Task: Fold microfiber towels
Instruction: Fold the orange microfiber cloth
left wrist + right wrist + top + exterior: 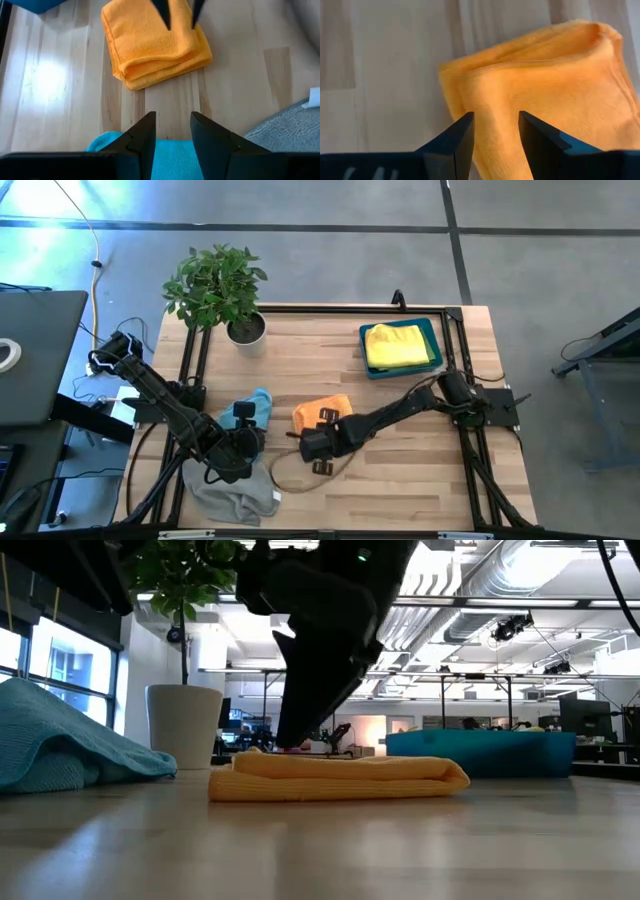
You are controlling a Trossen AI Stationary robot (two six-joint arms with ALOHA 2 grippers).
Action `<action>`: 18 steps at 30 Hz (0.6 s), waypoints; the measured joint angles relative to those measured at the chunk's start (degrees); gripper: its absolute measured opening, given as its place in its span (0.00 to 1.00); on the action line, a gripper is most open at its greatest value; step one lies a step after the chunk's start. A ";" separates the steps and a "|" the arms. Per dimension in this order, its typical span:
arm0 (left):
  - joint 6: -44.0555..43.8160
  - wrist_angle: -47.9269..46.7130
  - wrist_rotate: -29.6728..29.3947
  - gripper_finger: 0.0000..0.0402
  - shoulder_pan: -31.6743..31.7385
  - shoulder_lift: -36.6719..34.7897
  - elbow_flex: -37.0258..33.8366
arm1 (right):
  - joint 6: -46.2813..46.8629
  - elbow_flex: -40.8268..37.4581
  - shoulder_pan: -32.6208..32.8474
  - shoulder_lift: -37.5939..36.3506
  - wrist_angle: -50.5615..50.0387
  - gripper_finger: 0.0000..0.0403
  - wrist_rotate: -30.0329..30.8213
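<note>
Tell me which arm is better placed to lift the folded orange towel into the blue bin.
Right, probably. Its end effector hangs open directly over the orange towel, with the blue bin on its side. The left end effector is over the light blue towel.

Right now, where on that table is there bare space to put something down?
Bare wood lies between the potted plant and blue bin, and along the near edge right of the grey towel. Crowded around the orange towel, where both grippers work.

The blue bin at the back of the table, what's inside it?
The blue bin holds a yellow towel, loosely folded and filling most of it. Whatever may lie beneath that towel is covered, so I cannot tell.
</note>
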 joint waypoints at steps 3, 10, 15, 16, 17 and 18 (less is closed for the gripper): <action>-1.39 0.02 -0.02 0.28 0.02 0.00 0.00 | -1.31 -3.10 1.10 0.01 5.01 0.36 1.26; -2.30 0.17 -0.48 0.28 0.02 0.00 0.00 | -3.80 -8.05 2.40 0.05 14.72 0.36 4.40; -2.85 0.26 -0.59 0.28 0.02 0.00 0.00 | -3.47 -8.96 2.32 0.05 14.82 0.31 6.78; -3.23 0.26 -0.61 0.28 0.02 0.00 0.00 | -3.47 -8.96 2.29 0.05 14.86 0.29 6.77; -3.57 0.26 -0.61 0.28 0.02 0.00 0.00 | -3.48 -8.94 2.29 0.05 15.05 0.27 6.75; -3.72 0.26 -0.59 0.28 0.02 0.00 0.00 | -3.48 -8.94 2.32 0.05 15.16 0.25 6.74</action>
